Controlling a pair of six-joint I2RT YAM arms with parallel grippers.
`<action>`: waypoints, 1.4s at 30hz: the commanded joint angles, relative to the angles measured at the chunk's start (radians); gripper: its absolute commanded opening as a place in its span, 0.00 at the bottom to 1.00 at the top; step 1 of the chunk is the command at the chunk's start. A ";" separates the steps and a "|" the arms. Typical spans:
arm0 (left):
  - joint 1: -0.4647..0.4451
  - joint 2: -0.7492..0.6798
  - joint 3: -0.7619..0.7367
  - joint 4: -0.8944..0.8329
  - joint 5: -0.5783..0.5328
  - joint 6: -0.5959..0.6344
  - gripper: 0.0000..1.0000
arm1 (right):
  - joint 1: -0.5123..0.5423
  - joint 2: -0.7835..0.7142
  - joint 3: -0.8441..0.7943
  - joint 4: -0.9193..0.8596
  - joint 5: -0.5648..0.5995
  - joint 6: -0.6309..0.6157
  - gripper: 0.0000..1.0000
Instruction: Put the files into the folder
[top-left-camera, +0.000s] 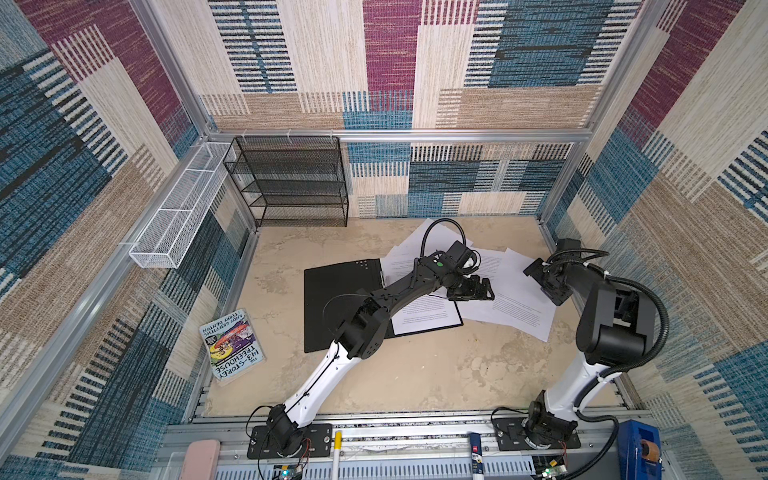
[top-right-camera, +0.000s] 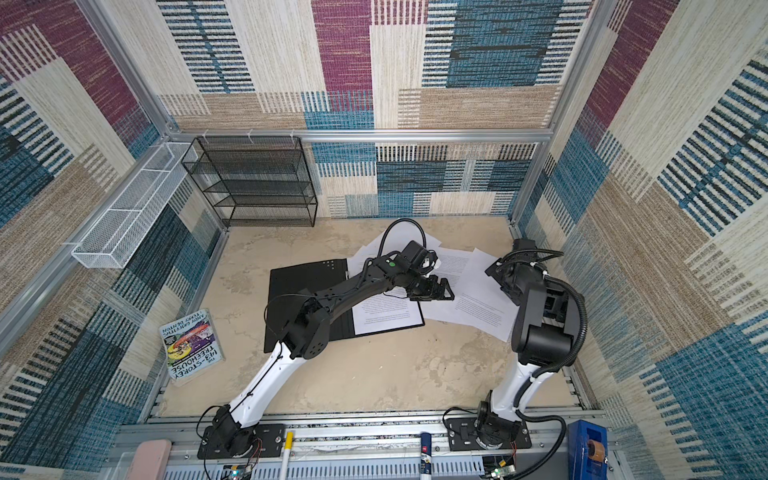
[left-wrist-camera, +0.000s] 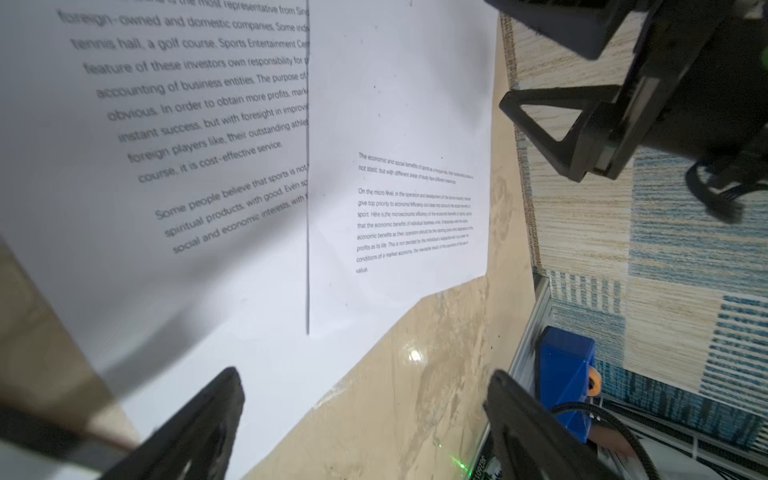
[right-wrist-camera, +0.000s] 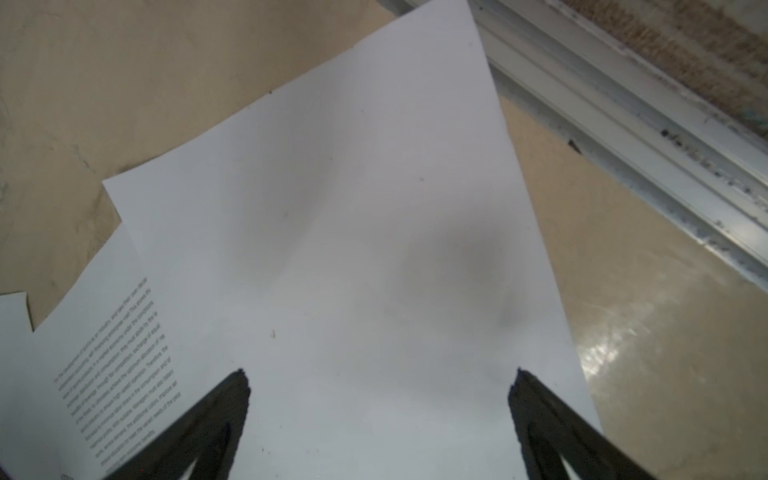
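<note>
**Both grippers hovering open above the scattered paper**

A colourful paperback book (top-left-camera: 232, 345) is lying well off to the left of the left gripper (top-left-camera: 471, 290). The flat folder (top-left-camera: 340, 299), opened black side up, is lying beneath that arm. One printed white sheet (top-left-camera: 424, 320) is resting on the folder's right half, just beside the gripper. Its jaws are standing apart, gripping nothing. Loose white printed files (top-left-camera: 519, 307) are lying between the two grippers. The right gripper (top-left-camera: 542, 284) is hanging over them, its jaws spread wide and empty.

A black folder (top-left-camera: 328, 291) is laid open, one printed sheet (top-left-camera: 428, 318) inside; other white sheets (top-left-camera: 519, 307) are scattered beside it.
</note>
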 joint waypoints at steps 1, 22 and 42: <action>0.000 0.026 0.018 -0.016 -0.031 -0.015 0.92 | 0.000 0.023 0.010 -0.011 -0.003 0.000 1.00; 0.005 0.065 0.004 -0.037 -0.027 -0.040 0.92 | -0.007 -0.305 -0.412 0.040 -0.337 -0.072 1.00; -0.029 -0.137 -0.120 0.027 0.141 0.032 0.92 | -0.012 -0.314 -0.261 0.017 -0.232 -0.053 0.99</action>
